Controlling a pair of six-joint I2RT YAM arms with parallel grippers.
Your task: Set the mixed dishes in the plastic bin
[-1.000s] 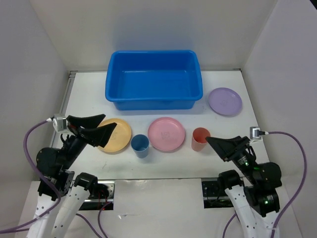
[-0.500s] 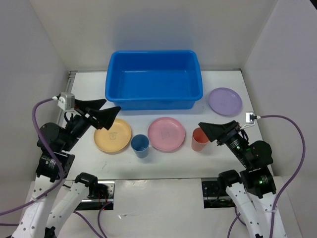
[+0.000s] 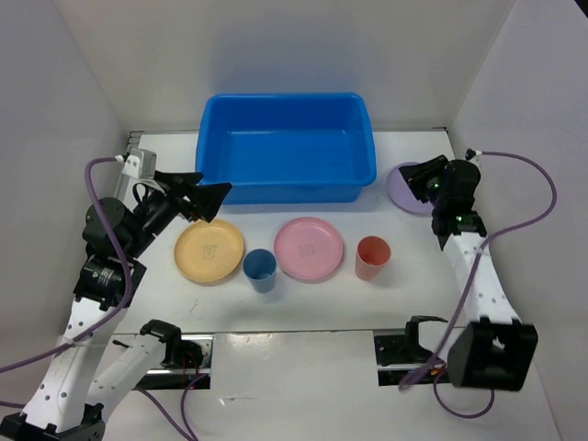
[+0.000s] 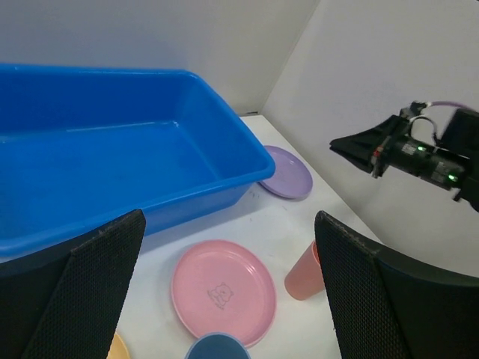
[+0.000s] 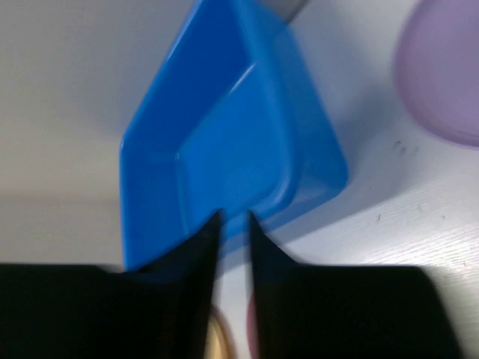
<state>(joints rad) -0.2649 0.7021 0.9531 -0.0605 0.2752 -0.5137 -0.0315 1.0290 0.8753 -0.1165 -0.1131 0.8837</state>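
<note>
The blue plastic bin (image 3: 285, 99) stands at the back centre with no dishes in it. In front of it, from left to right, are a yellow plate (image 3: 209, 250), a blue cup (image 3: 260, 269), a pink plate (image 3: 309, 248) and a salmon cup (image 3: 372, 256). A lilac plate (image 3: 413, 204) lies to the right of the bin. My right gripper (image 3: 415, 176) hovers over that plate, its jaws narrowed to a slim gap with nothing between them (image 5: 233, 221). My left gripper (image 3: 213, 184) is wide open above the table at the bin's front left corner, looking over the pink plate (image 4: 223, 290).
White walls close in the table on the left, back and right. A purple cable (image 3: 537, 197) loops from the right wrist. The right arm (image 4: 404, 149) shows in the left wrist view against the right wall.
My right arm swung down and back from beside the salmon cup to above the lilac plate, and its jaws narrowed. My left arm rose and moved back toward the bin.
</note>
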